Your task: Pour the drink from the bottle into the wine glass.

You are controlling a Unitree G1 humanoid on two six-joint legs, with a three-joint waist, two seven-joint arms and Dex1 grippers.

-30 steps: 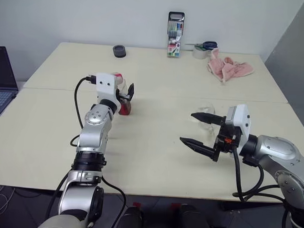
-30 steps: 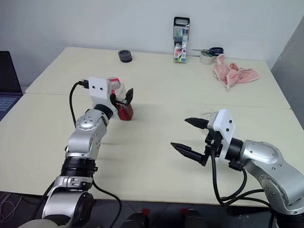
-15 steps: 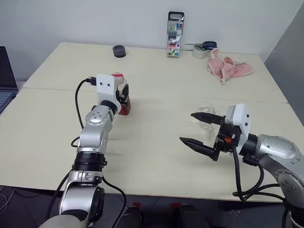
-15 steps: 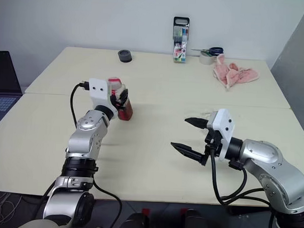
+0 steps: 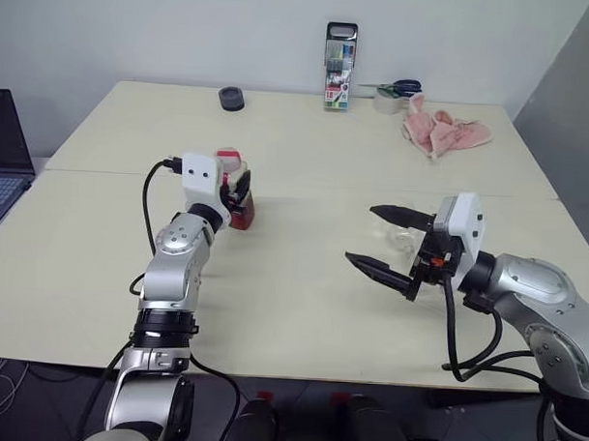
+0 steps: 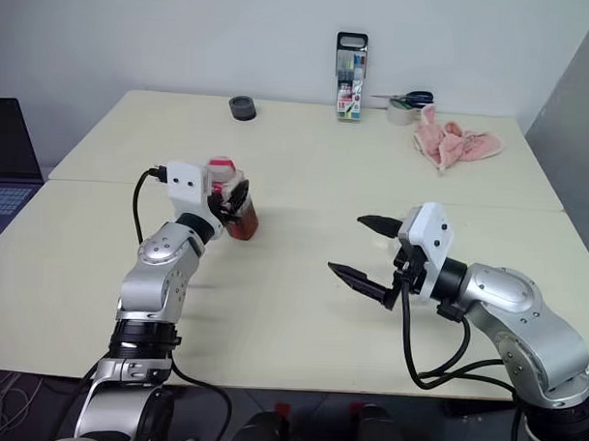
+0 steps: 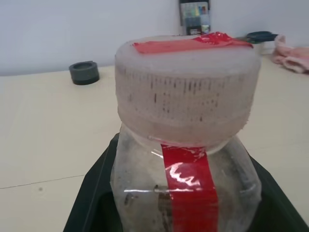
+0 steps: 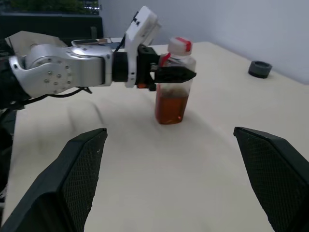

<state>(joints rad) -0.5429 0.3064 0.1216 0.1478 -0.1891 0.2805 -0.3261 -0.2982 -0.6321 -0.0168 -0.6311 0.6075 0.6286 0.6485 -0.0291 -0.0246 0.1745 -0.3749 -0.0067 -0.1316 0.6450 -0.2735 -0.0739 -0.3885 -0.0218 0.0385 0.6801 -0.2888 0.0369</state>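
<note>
Left end effector pinching the bottle, glass waiting by the right arm.

The left end effector has its fingers pressed onto the bottle high on its body, under the white cap; the bottle stands at the left of the surface, upright, long axis vertical, cap up, the drink filling only its lower part. The right end effector is spread wide and holds nothing, hovering near the right; the wine glass stands just behind it, partly hidden (its stem cannot be made out). To do this step well, I judge the grip should be checked as square and firm before lifting, since a high pinch lets the body swing; the cap looks on, so it would need removing before any pour.
</note>
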